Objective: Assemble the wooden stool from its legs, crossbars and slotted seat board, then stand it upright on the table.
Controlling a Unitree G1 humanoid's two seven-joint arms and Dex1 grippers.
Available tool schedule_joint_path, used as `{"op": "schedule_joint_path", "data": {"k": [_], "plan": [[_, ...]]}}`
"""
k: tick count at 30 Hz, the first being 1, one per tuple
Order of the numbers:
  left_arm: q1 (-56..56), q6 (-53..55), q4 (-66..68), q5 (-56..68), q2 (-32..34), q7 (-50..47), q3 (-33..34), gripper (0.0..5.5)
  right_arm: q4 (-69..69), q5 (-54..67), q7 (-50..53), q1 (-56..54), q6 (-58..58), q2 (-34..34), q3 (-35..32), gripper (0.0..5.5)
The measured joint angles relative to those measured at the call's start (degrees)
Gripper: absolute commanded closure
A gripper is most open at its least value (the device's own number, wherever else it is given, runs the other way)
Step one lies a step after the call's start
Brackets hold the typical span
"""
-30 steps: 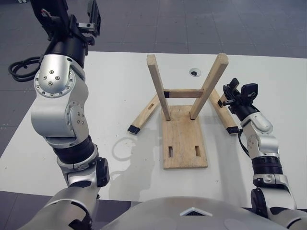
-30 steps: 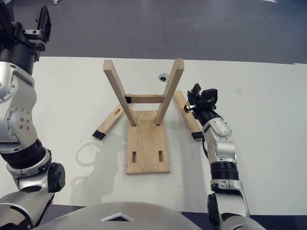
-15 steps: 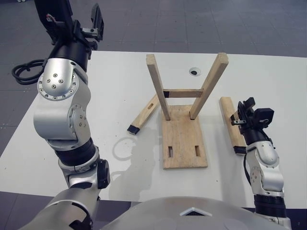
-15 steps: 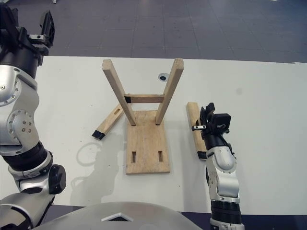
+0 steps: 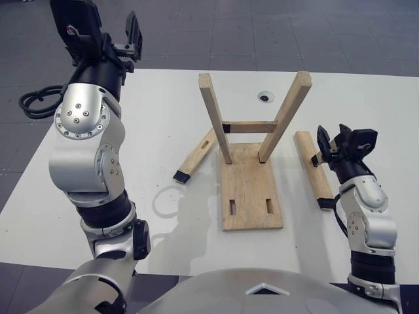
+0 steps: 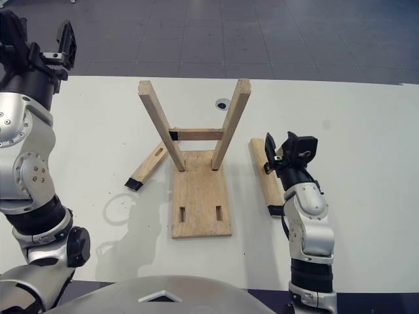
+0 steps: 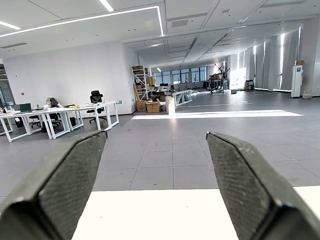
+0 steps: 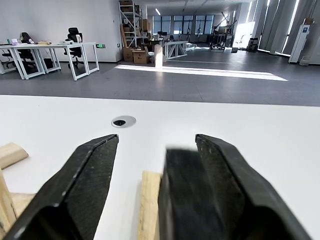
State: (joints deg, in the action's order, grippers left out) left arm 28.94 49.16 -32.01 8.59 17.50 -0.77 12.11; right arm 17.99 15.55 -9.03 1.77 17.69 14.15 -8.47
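On the tabletop (image 5: 163, 118) to my right, the loose leg (image 5: 312, 167) now lies in the open, roughly parallel to the seat board (image 5: 252, 190) and apart from it. A second ago its far end was tucked under the half-built frame, so it has been dragged out sideways and is free to be picked up. My right gripper (image 6: 285, 149) has come back up along that leg after dipping toward its near end, and it sits by the far half with its fingers spread around a black-tipped crossbar; the wrist view shows the wood lying just below the gap, not clamped. My left gripper (image 6: 40, 47) has stayed high over the far left corner, wide open and empty. The seat board lies flat, underside up. Its two far slots hold the left upright leg (image 5: 215, 118) and the right upright leg (image 5: 286, 114), which splay apart and are joined by the crossbar (image 5: 251, 127). The near slots (image 5: 233, 207) hold nothing yet. A second loose leg (image 5: 195, 156) rests slanted at the board's left, its far end running in behind the left upright leg. By my reckoning the job is about half done, and gripping the freed leg to seat it in a near slot is still to come.
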Motion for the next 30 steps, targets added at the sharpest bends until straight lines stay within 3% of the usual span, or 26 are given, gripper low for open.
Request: {"op": "schedule_joint_path", "data": {"k": [1, 9, 19, 26, 28, 30], "plan": [[0.0, 0.0, 0.0, 0.0, 0.0, 0.0, 0.0, 1.82, 1.1, 0.4, 0.4, -0.9, 1.4, 0.0, -0.2, 2.55], [-0.1, 0.0, -0.9, -0.5, -0.3, -0.2, 0.0, 1.82, 8.0, 2.9, 5.9, -10.0, 12.2, 0.1, -4.4, 4.20], [-0.1, 0.0, -1.0, -1.0, -0.8, -0.3, 0.1, 1.82, 7.1, 4.9, 11.1, -21.5, 32.7, 0.6, -5.4, 4.23], [-0.1, 0.1, -1.0, -1.0, -0.8, -0.3, 0.1, 1.82, 12.0, 2.6, 17.6, -47.8, 30.7, 5.7, -11.5, 4.23], [-0.1, 0.1, -1.0, -1.0, -0.8, -0.3, 0.1, 1.82, 13.2, 2.4, 18.1, -47.1, 31.0, 5.9, -12.3, 4.23], [-0.1, 0.1, -1.0, -1.0, -0.7, -0.3, 0.1, 1.82, 13.0, 2.3, 18.1, -37.4, 32.3, 3.2, -11.3, 4.23]]}}
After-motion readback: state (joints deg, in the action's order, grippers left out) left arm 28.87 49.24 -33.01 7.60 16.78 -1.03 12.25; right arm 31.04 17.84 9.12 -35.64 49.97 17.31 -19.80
